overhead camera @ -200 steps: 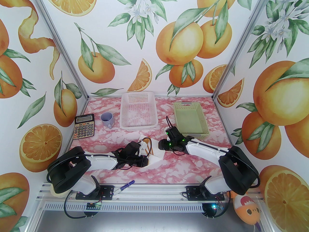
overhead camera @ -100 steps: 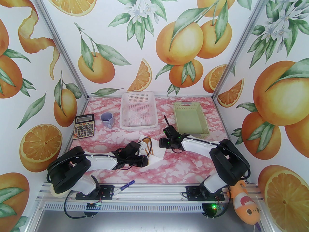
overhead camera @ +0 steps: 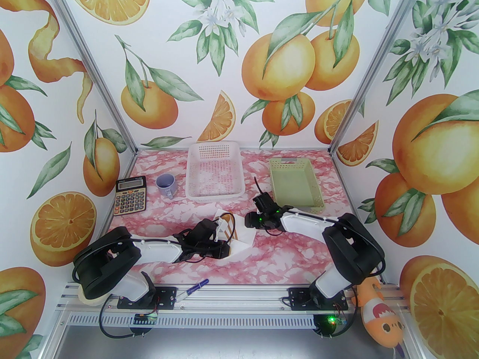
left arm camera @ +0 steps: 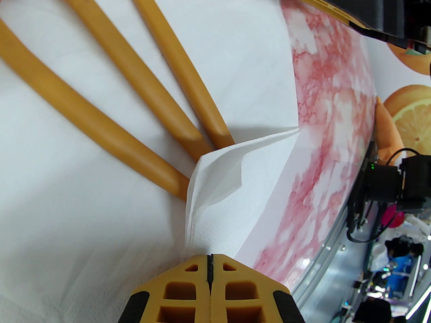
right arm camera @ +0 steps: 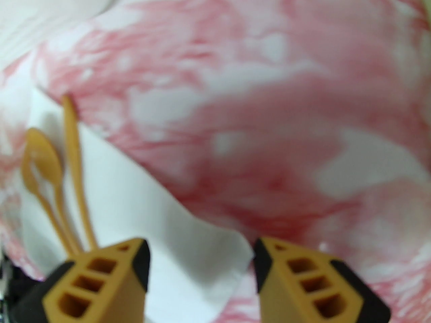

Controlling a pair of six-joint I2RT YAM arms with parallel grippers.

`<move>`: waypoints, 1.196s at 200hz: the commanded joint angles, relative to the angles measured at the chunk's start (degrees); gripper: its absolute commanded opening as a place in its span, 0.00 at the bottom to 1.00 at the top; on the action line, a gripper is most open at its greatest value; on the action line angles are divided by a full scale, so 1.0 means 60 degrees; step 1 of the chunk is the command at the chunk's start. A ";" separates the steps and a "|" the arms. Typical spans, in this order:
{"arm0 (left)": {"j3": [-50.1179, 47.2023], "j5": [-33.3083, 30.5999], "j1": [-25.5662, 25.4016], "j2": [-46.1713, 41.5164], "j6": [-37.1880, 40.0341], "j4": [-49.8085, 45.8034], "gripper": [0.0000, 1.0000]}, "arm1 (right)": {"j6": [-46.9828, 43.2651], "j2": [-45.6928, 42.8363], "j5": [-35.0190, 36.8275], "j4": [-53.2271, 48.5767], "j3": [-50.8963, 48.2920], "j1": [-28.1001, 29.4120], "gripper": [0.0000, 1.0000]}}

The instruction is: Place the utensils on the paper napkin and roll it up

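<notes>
Paper napkin point(left arm camera: 84, 197) fold stays pinched by left pincer point(left arm camera: 209, 264) beside utensils point(left arm camera: 151, 89); we see right pincer point(right arm camera: 200, 257), half-wide, empty, re-angled at its edge.

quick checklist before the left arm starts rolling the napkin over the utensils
1. The utensils lie on the paper napkin: ok.
2. The left gripper is shut on the napkin's edge, with the fold raised over the handle ends: ok.
3. The right gripper is open and holding nothing: ok.
4. The far utensil tips sit inside the napkin's edge: cannot tell, the right wrist view is blurred.
5. The white basket and mug stand apart from the napkin: ok.
</notes>
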 commanded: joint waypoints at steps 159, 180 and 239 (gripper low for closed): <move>-0.0074 -0.0172 -0.0045 -0.0024 0.0005 -0.0199 0.00 | 0.1452 -0.1203 -0.2037 0.2046 -0.1614 -0.0064 0.56; -0.0060 -0.0179 -0.0056 -0.0024 0.0018 -0.0218 0.00 | 0.1348 -0.1142 -0.2134 0.2047 -0.1533 -0.0325 0.56; -0.0046 -0.0196 -0.0045 -0.0039 0.0004 -0.0248 0.00 | 0.1223 -0.1499 -0.2572 0.2313 -0.1579 -0.0843 0.56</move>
